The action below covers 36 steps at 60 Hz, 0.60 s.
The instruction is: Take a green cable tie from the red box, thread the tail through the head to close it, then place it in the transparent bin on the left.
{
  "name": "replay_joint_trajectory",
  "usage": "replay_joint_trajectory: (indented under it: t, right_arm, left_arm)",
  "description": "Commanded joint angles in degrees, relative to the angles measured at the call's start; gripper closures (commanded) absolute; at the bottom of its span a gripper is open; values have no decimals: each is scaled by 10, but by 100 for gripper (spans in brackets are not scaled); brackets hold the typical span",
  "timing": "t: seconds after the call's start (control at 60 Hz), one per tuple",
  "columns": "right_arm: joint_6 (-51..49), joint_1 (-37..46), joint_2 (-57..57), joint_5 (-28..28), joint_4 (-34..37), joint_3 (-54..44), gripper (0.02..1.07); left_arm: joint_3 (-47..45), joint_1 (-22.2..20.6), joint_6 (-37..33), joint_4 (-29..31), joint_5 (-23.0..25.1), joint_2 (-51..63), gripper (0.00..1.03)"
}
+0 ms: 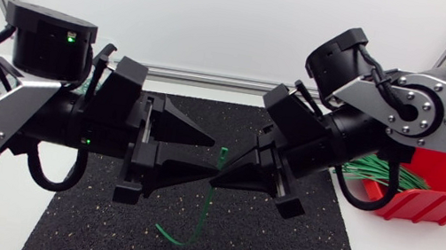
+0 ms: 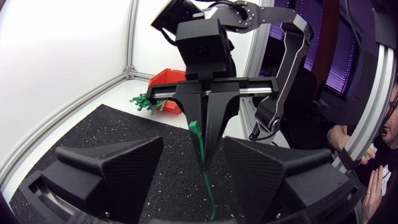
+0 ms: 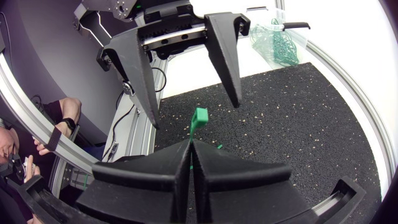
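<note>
Right gripper (image 3: 191, 146) fingers pressed together on green cable tie (image 3: 198, 119), head protruding above the tips. Left gripper (image 1: 203, 157) opposite, spread wide, holding nothing. Head view, centre: tail hangs toward black mat (image 1: 294, 244); red box (image 1: 437, 204) at right. Transparent bin (image 3: 297, 34) appears clearly only in right wrist view.

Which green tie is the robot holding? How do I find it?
Find the black mat in the middle; the right gripper hangs above it. Pinched in it is one green cable tie, head up, tail dangling toward the mat. It is alone; spare ties lie bundled in the red box.
</note>
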State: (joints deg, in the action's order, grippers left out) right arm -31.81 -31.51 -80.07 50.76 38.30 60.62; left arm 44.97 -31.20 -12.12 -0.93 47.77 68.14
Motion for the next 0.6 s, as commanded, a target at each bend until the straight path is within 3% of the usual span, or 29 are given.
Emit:
replay_joint_trajectory:
  t: [0.0, 0.283, 0.583]
  right_arm:
    - [-11, -7, -11, 4, -6, -6, 101]
    - [-11, -13, -11, 7, -11, -9, 101]
    - [-10, -15, -11, 7, -17, -14, 101]
  left_arm:
    - [-9, -4, -15, -7, 9, 17, 36]
    - [-7, -2, -13, -16, 18, 29, 44]
    - [-4, 4, -8, -21, 22, 33, 64]
